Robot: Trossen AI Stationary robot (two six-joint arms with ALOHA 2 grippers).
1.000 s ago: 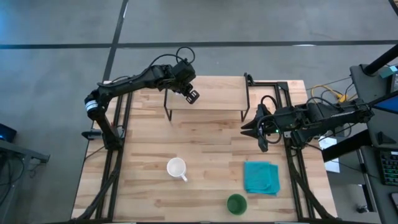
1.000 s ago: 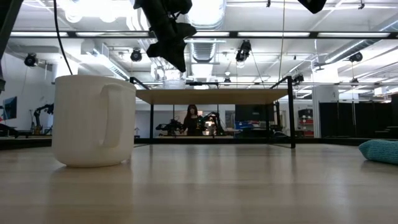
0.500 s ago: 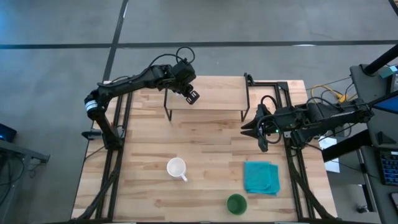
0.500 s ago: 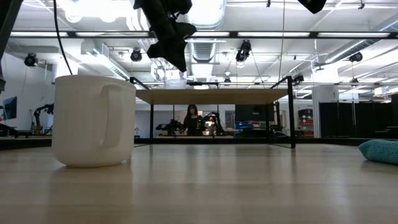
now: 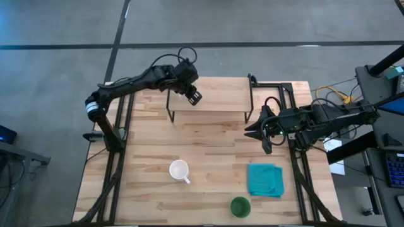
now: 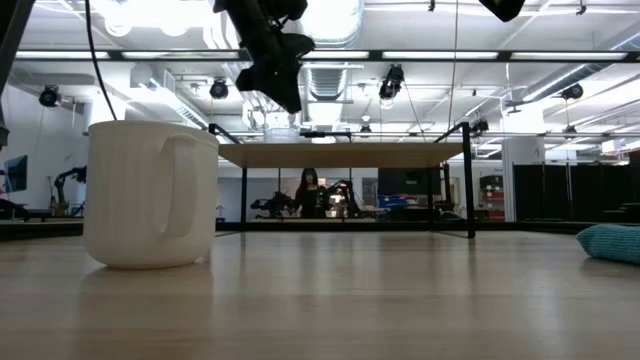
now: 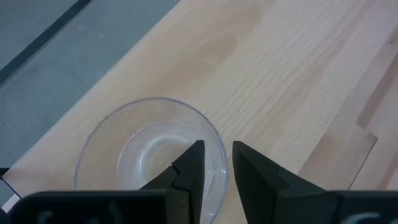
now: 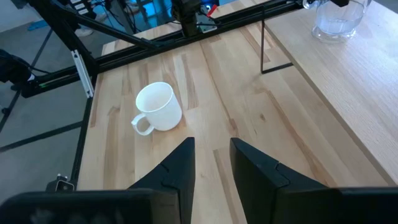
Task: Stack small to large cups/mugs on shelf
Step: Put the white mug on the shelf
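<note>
The small clear glass cup (image 7: 124,149) stands upright by its base on the left end of the light-wood shelf (image 5: 218,98); it also shows in the right wrist view (image 8: 339,18). My left gripper (image 7: 217,158) hangs over it, pointing down and narrowly open. One finger is over the cup's inside and one is outside its rim, with a gap on each side. The white handled mug (image 5: 179,169) stands on the table, near the middle. The green cup (image 5: 240,206) stands at the near edge. My right gripper (image 5: 247,130) waits right of the shelf, slightly open.
A folded teal cloth (image 5: 265,180) lies on the table right of the mug, beside the green cup. The shelf stands on thin black legs (image 6: 468,185) at the table's far side. Bare tabletop lies between shelf and mug. A person (image 6: 307,190) shows far behind the table.
</note>
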